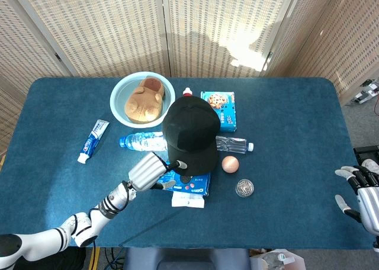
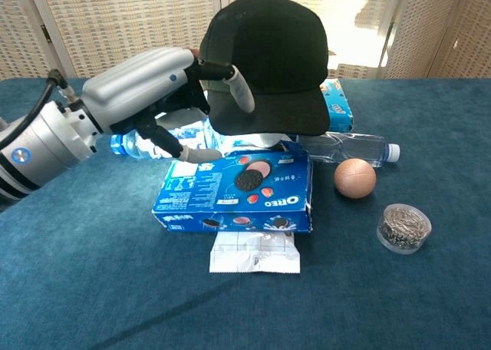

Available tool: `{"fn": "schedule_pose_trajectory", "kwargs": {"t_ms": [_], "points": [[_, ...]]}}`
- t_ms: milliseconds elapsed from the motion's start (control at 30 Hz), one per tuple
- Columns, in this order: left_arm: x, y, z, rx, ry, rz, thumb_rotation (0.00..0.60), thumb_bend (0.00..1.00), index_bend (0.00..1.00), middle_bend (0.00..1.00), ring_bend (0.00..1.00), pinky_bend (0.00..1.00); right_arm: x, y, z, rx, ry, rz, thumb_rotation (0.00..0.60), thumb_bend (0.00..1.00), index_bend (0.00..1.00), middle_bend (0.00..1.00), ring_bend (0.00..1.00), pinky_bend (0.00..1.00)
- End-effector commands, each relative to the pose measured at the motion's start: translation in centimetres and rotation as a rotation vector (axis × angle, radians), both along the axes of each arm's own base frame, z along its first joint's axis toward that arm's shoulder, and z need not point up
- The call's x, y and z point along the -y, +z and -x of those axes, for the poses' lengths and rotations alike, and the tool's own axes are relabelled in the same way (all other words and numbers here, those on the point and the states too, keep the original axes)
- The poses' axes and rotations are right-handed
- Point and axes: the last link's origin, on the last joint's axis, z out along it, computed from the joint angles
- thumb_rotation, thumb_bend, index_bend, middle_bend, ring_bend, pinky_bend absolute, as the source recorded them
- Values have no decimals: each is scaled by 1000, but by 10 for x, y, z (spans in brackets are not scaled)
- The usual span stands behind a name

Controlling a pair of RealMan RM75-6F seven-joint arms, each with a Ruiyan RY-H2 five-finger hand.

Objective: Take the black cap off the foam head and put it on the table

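Observation:
The black cap (image 1: pixel 189 134) sits upright mid-table with its brim toward me, and it covers the foam head almost entirely. In the chest view the cap (image 2: pixel 265 58) stands above the Oreo box. My left hand (image 2: pixel 165 97) is at the cap's left side with its fingers spread. One finger (image 2: pixel 239 91) reaches across the front of the brim and the thumb lies below, holding nothing. In the head view this left hand (image 1: pixel 151 170) is just left of the brim. My right hand (image 1: pixel 361 193) hovers at the table's near right edge, fingers apart and empty.
A blue Oreo box (image 2: pixel 234 190) and a white packet (image 2: pixel 255 252) lie in front of the cap. A water bottle (image 1: pixel 141 141), toothpaste (image 1: pixel 93 141) and a white bowl (image 1: pixel 118 92) with a brown plush are left of it. A ball (image 2: pixel 354 177), round tin (image 2: pixel 403 228), clear bottle (image 2: pixel 349 146) and cookie box (image 1: pixel 220 109) are on the right.

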Motion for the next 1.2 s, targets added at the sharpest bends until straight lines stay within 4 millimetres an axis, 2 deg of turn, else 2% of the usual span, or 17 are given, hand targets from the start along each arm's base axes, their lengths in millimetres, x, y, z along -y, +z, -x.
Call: {"fn": "schedule_pose_trajectory", "kwargs": {"t_ms": [33,433,667,1200], "points": [[-4,-7,-5,8,16,-4,600,163,386,1000,1000,1000,-1,1,1,2,-3,2,600,275,327,294,192,298],[-10,-24,-16,37,28,-32,600,163,414,1000,1000,1000,-5,5,6,2,-17,12,600,275,327,294,192,298],[-11,-24,-21,76,41,-62,600,163,422,1000,1000,1000,-7,7,8,1,-21,16,600,275,327,294,192,298],[-1,-37,-36,127,80,-23,600,163,419,1000,1000,1000,-7,7,7,-2,-23,12,600,275,327,294,192,298]]}}
